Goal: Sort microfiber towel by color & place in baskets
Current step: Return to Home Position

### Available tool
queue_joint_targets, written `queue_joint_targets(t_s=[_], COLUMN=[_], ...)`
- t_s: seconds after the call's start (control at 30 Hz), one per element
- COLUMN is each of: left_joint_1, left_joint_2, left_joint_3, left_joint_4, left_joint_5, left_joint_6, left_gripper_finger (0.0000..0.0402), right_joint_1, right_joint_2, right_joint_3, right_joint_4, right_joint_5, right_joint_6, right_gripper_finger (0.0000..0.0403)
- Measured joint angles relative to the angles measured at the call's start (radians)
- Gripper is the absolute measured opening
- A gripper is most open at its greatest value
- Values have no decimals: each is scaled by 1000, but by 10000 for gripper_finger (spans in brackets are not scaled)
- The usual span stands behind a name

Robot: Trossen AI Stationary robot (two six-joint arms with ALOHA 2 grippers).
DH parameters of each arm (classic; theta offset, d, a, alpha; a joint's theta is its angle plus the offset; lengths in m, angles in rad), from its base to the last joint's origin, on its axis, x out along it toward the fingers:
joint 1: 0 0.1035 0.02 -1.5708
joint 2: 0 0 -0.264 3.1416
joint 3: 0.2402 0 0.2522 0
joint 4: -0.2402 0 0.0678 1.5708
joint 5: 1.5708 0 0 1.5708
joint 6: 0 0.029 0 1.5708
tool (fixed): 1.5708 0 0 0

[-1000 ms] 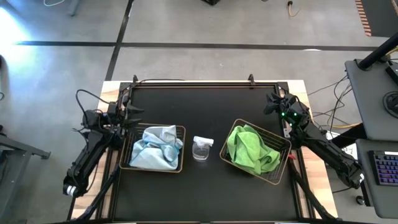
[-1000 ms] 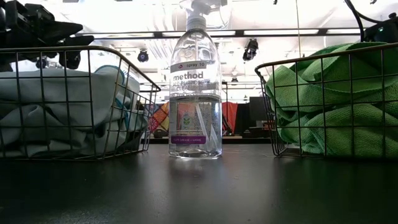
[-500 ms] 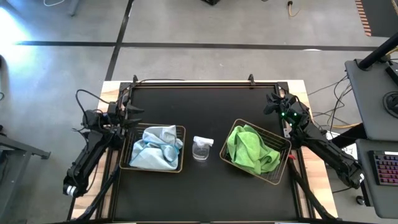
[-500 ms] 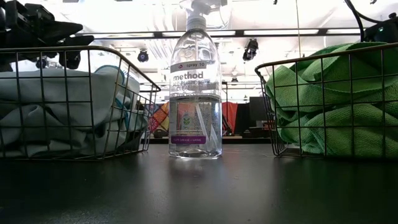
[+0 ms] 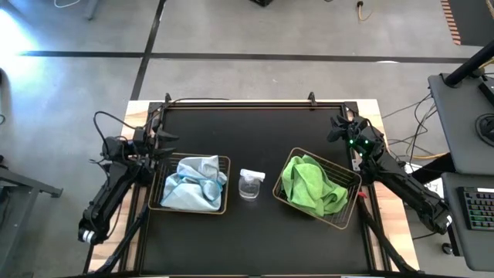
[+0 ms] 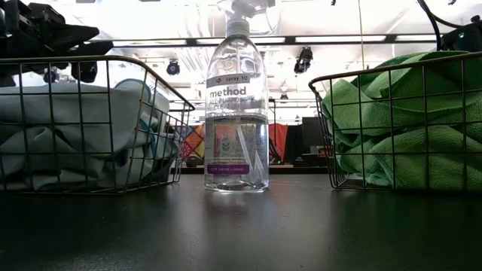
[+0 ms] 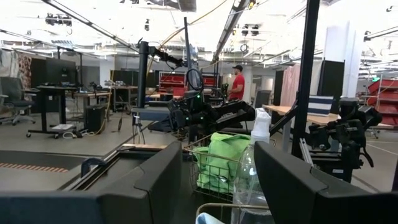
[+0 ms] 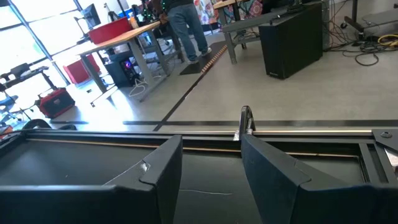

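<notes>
Pale blue towels (image 5: 190, 184) lie heaped in the left wire basket (image 5: 227, 185); the low view shows that heap (image 6: 68, 135) behind the basket's mesh. Lime green towels (image 5: 310, 185) fill the right wire basket (image 5: 351, 181), also seen in the low view (image 6: 399, 128) and the left wrist view (image 7: 221, 158). My left gripper (image 5: 166, 137) stands open at the table's left edge, beyond the blue basket. My right gripper (image 5: 336, 127) stands open at the table's far right, above the bare black top. Both hold nothing.
A clear spray bottle (image 5: 250, 184) stands upright between the two baskets, large in the low view (image 6: 236, 105). The black table top (image 5: 255, 131) lies bare behind the baskets. A metal rail (image 8: 249, 130) runs along the far edge. A person (image 7: 237, 81) stands in the room beyond.
</notes>
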Motion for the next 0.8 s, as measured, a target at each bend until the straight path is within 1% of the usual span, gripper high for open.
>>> queue_joint_targets(t_s=[0.8], left_joint_1=[-2], left_joint_2=[15], left_joint_3=[0], left_joint_4=[0], left_joint_5=[0], left_joint_6=[0], left_gripper_finger=[185], right_joint_1=[0], right_joint_2=[0], right_joint_3=[0], right_joint_4=[0], right_joint_5=[0], right_joint_6=[0], right_gripper_finger=[160])
